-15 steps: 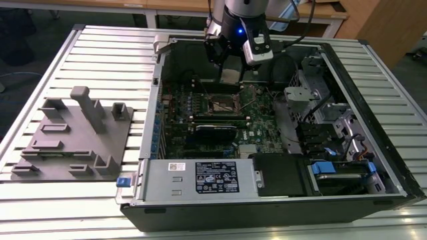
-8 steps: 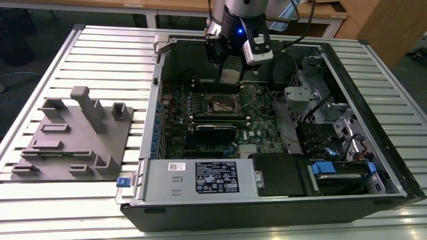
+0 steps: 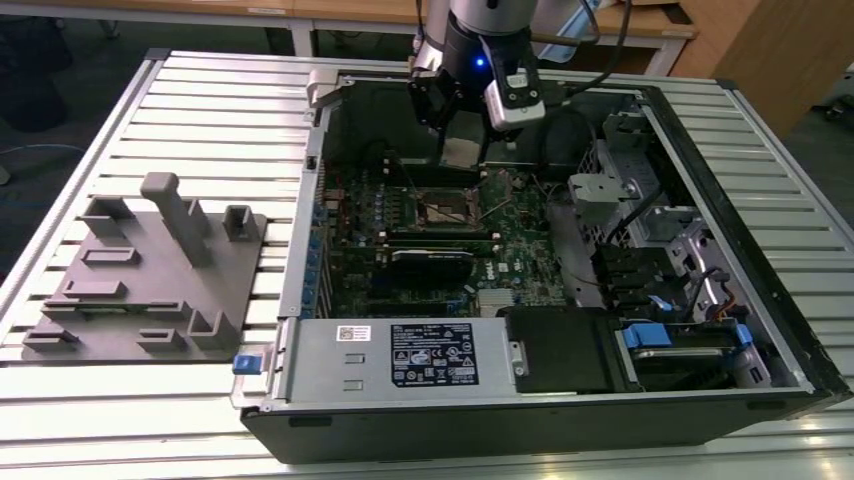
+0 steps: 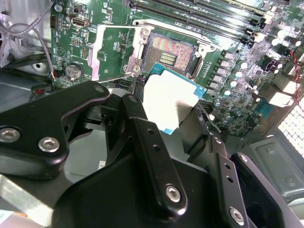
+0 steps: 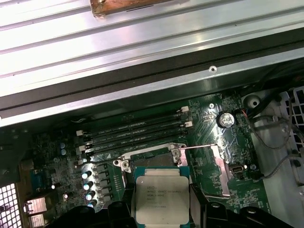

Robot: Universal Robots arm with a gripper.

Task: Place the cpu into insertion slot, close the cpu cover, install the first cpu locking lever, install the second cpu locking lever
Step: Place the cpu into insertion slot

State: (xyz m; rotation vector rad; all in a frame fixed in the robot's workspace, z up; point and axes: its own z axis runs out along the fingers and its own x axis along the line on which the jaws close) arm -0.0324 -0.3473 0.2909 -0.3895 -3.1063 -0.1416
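Slatted table (image 3: 200, 110) holds an open case (image 3: 534, 420); the gripper's (image 5: 161, 216) fingers pinch the cpu (image 3: 461, 152) by its edges, at the slot's (image 3: 447, 208) 12 o'clock in the exterior view. Lowered tilted or off-centre, it could damage the slot.

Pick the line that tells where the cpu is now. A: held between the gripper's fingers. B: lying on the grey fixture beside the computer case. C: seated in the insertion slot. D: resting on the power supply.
A: the cpu sits clamped between the fingers of the gripper, while the insertion slot lies open and unfilled.
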